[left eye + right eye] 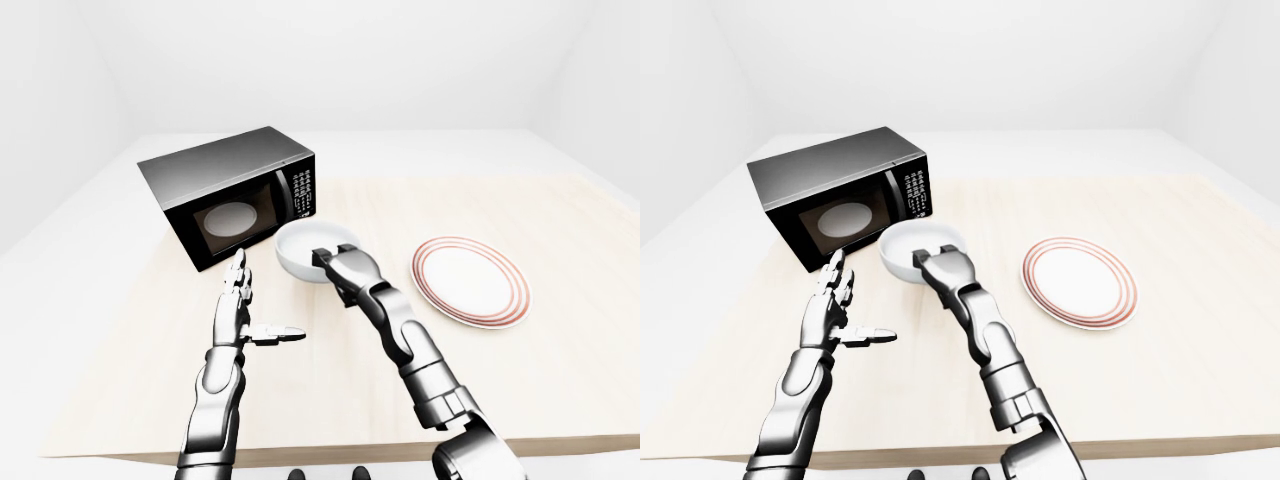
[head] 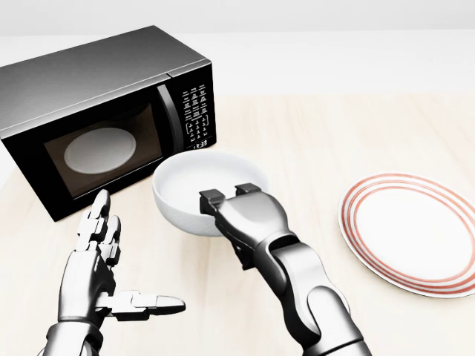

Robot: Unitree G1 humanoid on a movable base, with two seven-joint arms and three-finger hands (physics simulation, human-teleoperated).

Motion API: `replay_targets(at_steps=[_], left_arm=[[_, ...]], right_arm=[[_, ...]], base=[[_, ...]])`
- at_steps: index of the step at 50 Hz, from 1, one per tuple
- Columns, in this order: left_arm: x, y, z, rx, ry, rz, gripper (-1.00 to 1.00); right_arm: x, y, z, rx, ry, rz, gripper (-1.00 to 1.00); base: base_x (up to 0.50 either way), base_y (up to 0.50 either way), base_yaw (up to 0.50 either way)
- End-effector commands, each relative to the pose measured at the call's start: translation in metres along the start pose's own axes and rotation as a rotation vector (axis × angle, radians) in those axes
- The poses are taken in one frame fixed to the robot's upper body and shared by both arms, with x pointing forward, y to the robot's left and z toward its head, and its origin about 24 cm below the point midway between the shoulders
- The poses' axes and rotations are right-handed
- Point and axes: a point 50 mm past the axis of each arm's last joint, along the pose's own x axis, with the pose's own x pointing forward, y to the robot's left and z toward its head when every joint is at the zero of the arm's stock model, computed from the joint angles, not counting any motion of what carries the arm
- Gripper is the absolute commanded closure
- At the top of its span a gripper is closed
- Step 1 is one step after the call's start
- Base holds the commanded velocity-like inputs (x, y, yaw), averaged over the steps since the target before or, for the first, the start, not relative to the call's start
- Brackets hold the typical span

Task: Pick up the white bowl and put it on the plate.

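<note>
Fingers of my right hand are clamped over the near rim of the white bowl, which sits just below the microwave door in the head view, well left of the red-ringed plate. The bowl is raised off the wooden table, and my hand hides its lower right edge. My left hand hovers spread wide, holding nothing. Microwave clock looks like 13:33; the keypad labels are too small to read. The plate's right edge is cut off.
</note>
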Motion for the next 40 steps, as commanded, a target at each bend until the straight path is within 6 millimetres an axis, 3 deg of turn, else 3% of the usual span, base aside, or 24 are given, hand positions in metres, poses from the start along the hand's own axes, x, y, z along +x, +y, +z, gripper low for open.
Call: replay_targets(at_steps=[1,24,40], left_arm=[[0.0,0.0,0.0,0.0,0.0,0.0,-1.0],[0.0,0.0,0.0,0.0,0.0,0.0,-1.0],[0.0,0.0,0.0,0.0,0.0,0.0,-1.0]], right_arm=[[-0.002,-0.015,0.004,0.028,-0.021,-0.119,1.0],[-0.003,-0.005,-0.008,-0.1,0.031,-0.197,1.0],[-0.004,-0.013,-0.026,-0.183,0.089,-0.296,1.0]], base=[[0.0,0.0,0.0],[0.0,0.0,0.0],[0.0,0.0,0.0]])
